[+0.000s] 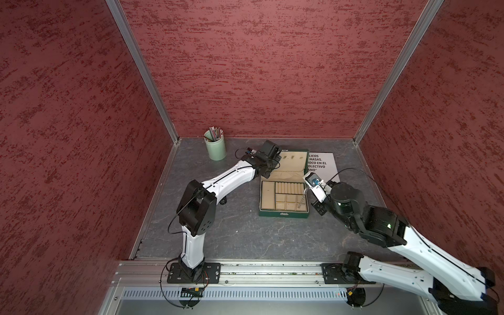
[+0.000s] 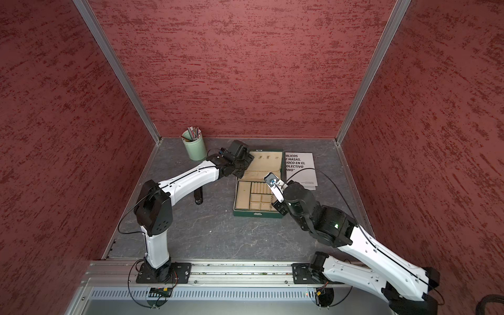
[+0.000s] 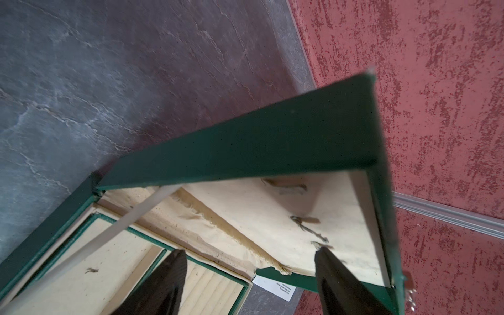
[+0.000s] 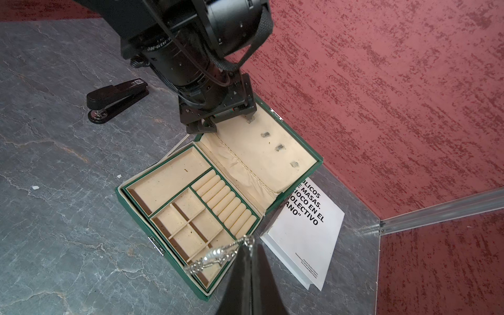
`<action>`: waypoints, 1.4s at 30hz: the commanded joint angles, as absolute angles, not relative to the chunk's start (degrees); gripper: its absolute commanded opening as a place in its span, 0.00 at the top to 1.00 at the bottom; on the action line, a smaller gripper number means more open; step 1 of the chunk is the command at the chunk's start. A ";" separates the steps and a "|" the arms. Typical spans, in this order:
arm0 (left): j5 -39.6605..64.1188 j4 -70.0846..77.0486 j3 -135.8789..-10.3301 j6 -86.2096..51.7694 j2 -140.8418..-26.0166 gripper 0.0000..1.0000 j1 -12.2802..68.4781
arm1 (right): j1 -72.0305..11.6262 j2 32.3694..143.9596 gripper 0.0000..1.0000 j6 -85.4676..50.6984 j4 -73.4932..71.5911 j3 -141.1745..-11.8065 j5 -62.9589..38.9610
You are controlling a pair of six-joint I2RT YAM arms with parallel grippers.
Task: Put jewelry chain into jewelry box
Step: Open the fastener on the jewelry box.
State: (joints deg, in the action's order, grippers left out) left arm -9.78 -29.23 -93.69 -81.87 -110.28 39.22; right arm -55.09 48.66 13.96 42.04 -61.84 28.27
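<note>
- the right gripper (image 4: 249, 246) was pressed together on the upper end of the thin, pale silvery-gold metal link jewelry chain (image 4: 218, 256), which hung limp from it over the open tray of the dark green, cream-lined hinged jewelry box (image 4: 122, 191).
- the chain dangled above the small square compartments at the box corner nearest that arm; whether its lower end touched the lining could not be told.
- the step in hand looked to be the lowering. it was best done gently and straight down, so the links would pile in one compartment. release should have waited until most of the chain lay inside, lest the tail drape over the green rim.
- the left gripper (image 3: 250, 249) stood spread at the raised lid (image 3: 272, 141), cream lining showing between its jaws. contact could not be confirmed, though it seemed placed to steady the lid.
- the right arm reached in bent, wrist tipped down over the box; the left arm stretched across the grey slate-patterned desk (image 1: 245, 240) to the lid's side.
- a black stapler (image 4: 117, 95) lay well apart; a white printed sheet (image 4: 305, 240) lay just beside the box.
</note>
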 commanded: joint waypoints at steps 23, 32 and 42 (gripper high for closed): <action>-15.11 -23.03 -96.38 -82.94 -115.61 0.32 40.00 | -54.14 45.55 1.00 13.94 39.37 -59.94 26.02; -15.57 -22.67 -93.55 -84.09 -113.98 0.37 39.74 | -54.05 44.84 1.00 14.10 38.96 -59.33 25.85; -15.64 -23.06 -91.03 -84.89 -112.71 0.44 38.94 | -54.05 44.68 1.00 14.11 38.67 -59.00 25.62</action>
